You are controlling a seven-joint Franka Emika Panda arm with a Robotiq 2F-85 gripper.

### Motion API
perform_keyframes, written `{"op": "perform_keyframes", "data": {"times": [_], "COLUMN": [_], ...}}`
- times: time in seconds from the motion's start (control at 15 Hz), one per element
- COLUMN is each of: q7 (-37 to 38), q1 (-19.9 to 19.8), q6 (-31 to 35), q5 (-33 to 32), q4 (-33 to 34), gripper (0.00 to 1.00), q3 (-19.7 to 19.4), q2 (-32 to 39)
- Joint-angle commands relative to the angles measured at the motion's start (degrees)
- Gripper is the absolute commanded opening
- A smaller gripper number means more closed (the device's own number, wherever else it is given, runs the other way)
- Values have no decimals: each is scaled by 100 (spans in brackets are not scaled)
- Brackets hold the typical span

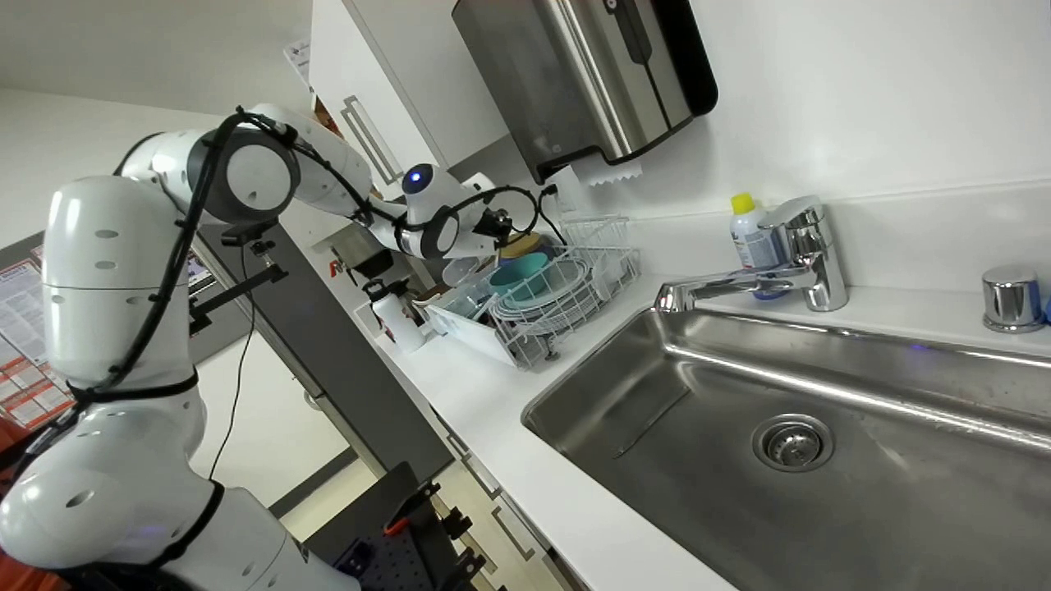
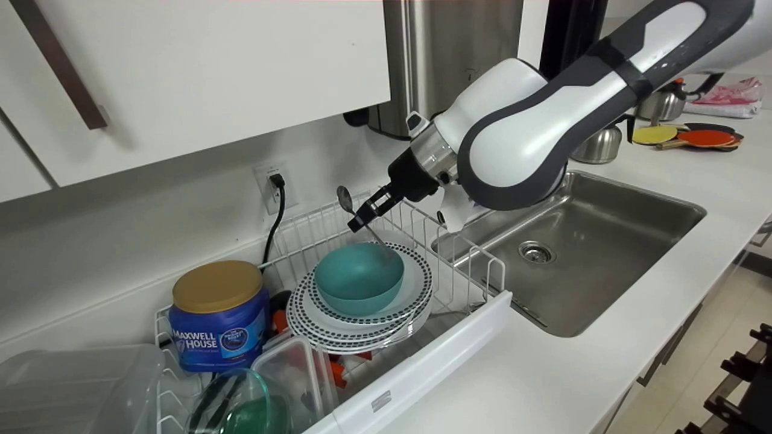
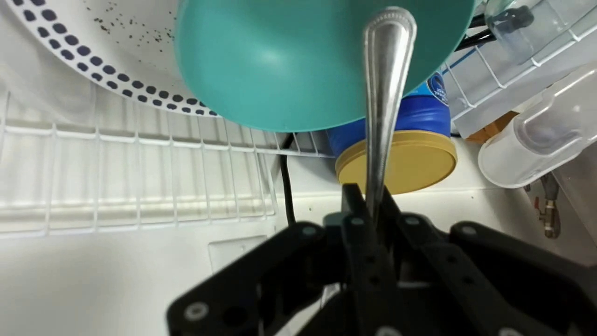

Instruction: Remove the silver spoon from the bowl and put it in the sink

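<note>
The silver spoon (image 2: 345,199) is held tilted, its round head up beyond the fingers. Its handle (image 3: 388,70) slants down to the bowl; I cannot tell whether its end touches the bowl. My gripper (image 2: 362,220) is shut on the spoon's handle just above the bowl; the fingertips also show around it in the wrist view (image 3: 371,203). The teal bowl (image 2: 356,286) sits on stacked plates, and shows in an exterior view (image 1: 519,276) and the wrist view (image 3: 266,70). The steel sink (image 1: 698,509) is beside the rack, also in an exterior view (image 2: 579,241).
A white wire dish rack (image 2: 494,259) surrounds the dotted plates (image 2: 416,283). A blue coffee tub (image 2: 220,325) and clear containers stand at its far end. A chrome faucet (image 1: 739,283) reaches over the sink. A thin long object (image 1: 653,423) lies in the sink. A cabinet (image 2: 211,72) hangs above.
</note>
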Motion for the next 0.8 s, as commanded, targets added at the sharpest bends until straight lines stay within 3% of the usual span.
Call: {"op": "perform_keyframes", "data": {"times": [0.0,0.33,0.73], "q7": [99,315,641], "q1": [-635,-964,-786], "q6": [441,727,473], "q5": [141,276,1001], "q4": [-879,-1683,-2542], "gripper": [2,2,2], "q3": [562,710,251], "q2": [-561,-1381,-2925]}}
